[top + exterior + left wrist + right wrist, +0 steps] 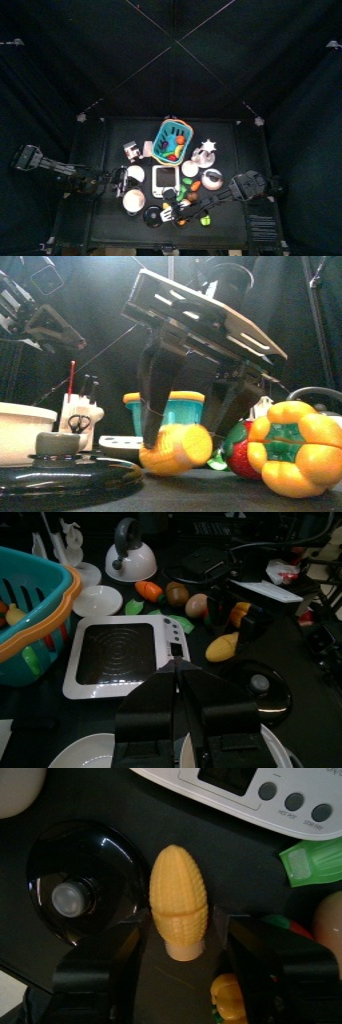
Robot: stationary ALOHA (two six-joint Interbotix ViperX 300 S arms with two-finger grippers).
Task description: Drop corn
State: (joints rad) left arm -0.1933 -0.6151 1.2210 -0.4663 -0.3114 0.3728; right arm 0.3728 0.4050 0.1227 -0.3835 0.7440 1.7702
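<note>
Corn (179,898) lies on the black table (27,828) between our right gripper's (187,963) two jaws, its blunt end toward the wrist and its tip pointing away. The jaws stand wide on either side of the cob and we see a gap on each flank, so the right gripper is open and holds nothing. From the front, the corn (177,449) rests on the tabletop under the right arm, whose jaws straddle it from above.

Just beside the cob sits a black lid (83,886) with a small knob at its middle; its rim comes close to the corn, though we cannot tell if they touch. Beyond the tip lies a white cooktop (254,793) with round buttons, and a green toy piece (314,863) lies off to one side.

Our left gripper (181,677) hangs above the table near the white cooktop (120,652), jaws shut with nothing between them. Past it stand a teal basket (34,612), a white kettle (130,557) and a scatter of toy foods. In the top view the basket (174,138) sits at the table's back edge, well apart from the corn near the front edge.
</note>
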